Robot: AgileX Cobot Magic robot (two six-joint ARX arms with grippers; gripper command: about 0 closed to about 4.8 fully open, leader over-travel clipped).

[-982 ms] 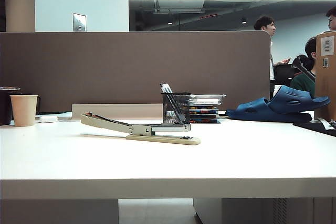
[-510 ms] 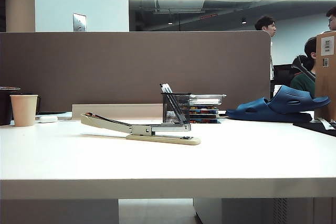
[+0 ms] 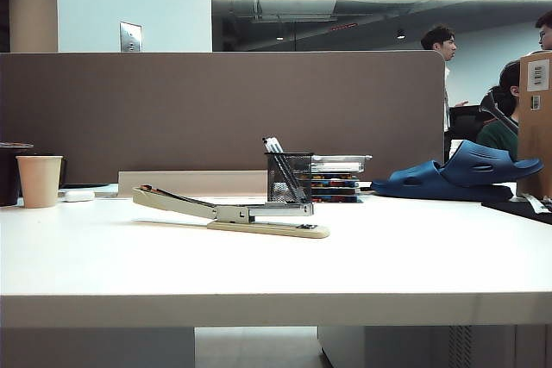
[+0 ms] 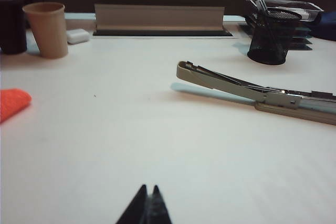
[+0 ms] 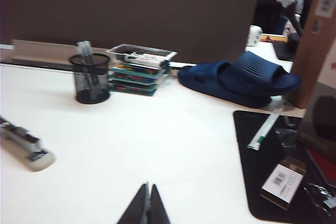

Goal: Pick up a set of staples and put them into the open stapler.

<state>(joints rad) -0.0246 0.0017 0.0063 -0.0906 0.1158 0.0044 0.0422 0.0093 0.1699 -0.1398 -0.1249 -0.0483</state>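
Observation:
The stapler (image 3: 233, 211) lies open mid-table, its beige top arm raised toward the left above the silver magazine channel (image 3: 278, 209). No arm shows in the exterior view. In the left wrist view my left gripper (image 4: 148, 187) is shut and empty, low over bare table, well short of the stapler (image 4: 252, 92). In the right wrist view my right gripper (image 5: 148, 184) is shut over bare table, and only one end of the stapler (image 5: 23, 148) shows off to its side. A thin pale sliver shows between its tips; I cannot tell what it is. The set of staples is out of view.
A black mesh pen cup (image 3: 289, 177) and stacked trays (image 3: 338, 178) stand behind the stapler. Blue slippers (image 3: 466, 174) and a black mat (image 5: 273, 166) with small items lie on the right. A paper cup (image 3: 40, 180) and a white oval object (image 3: 78, 196) sit far left, an orange thing (image 4: 11, 102) nearer.

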